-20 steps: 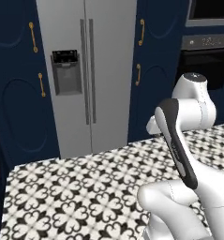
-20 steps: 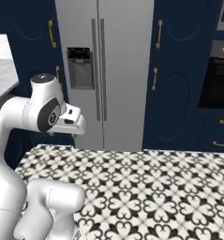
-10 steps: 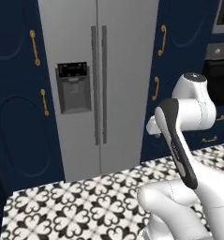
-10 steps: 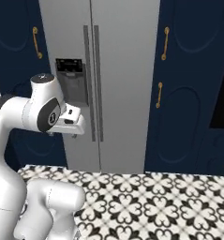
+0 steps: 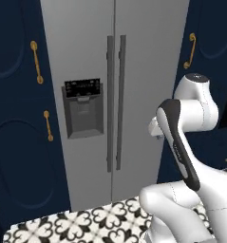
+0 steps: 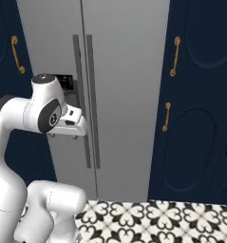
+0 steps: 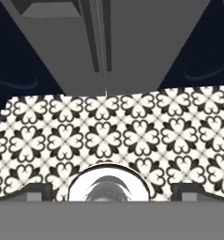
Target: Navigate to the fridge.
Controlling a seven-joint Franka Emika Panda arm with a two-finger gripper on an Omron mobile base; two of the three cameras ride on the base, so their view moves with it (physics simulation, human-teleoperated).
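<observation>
The fridge (image 5: 115, 95) now takes up most of the centre of your left base view, from the top edge down to the lower third. A second ago it stood smaller and higher in both base pictures, with a wide stretch of floor below it and the black oven in sight at the right. The whole picture has shifted, so it is your base that has driven in, not the fridge that has moved. I judge the approach nearly done: you sit close to the doors and roughly square to them, with little driving left.

Look at how it presents. It is a tall silver-grey two-door unit. Its two long bar handles (image 5: 115, 102) run side by side down the middle seam, and the dark dispenser panel (image 5: 83, 108) sits on the left door at centre left of the frame. In the right base view the same doors (image 6: 119, 71) fill the upper centre. In the hand view the fridge's lower front (image 7: 108, 42) occupies the top centre, foreshortened.

Navy cabinets with gold handles (image 5: 36, 61) flank it on both sides. The black-and-white patterned floor tiles (image 7: 113, 136) spread below it across the middle of the hand view.

The pincer's two dark tips (image 7: 111, 190) barely peek up at the bottom corners of the hand view, set wide apart, holding nothing.
</observation>
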